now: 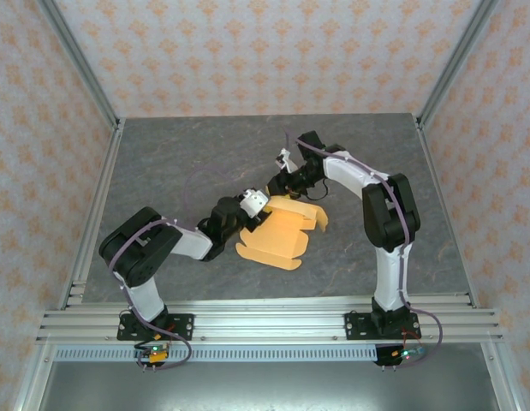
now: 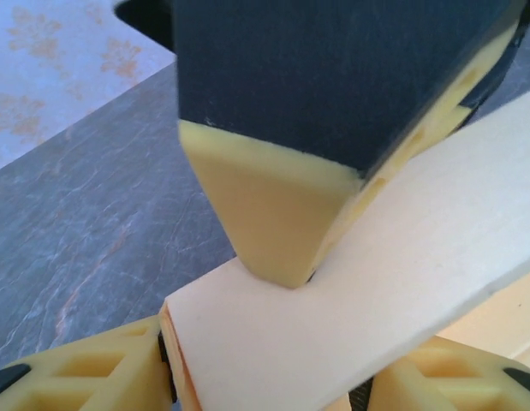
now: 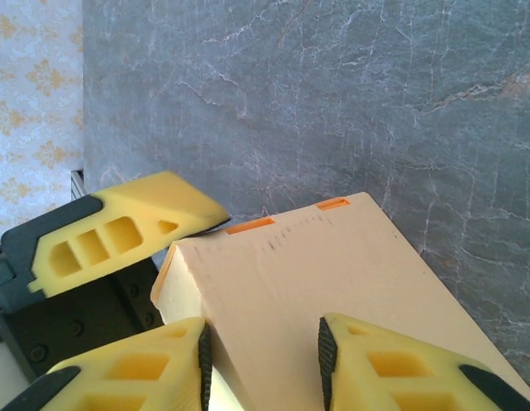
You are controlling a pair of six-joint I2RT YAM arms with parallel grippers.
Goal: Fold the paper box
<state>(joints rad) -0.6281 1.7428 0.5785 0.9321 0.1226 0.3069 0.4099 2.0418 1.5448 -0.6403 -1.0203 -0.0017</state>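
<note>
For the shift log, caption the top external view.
Left gripper and right gripper meet at the far-left corner of the partly folded paper box on the grey table.

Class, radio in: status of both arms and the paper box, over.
Left gripper, right gripper astride paper box flaps; grip unclear. Box partly folded on table.

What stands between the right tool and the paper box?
Nothing visible: the right tool is at a raised panel of the paper box, and a finger of the left tool sits beside it, not between.
</note>
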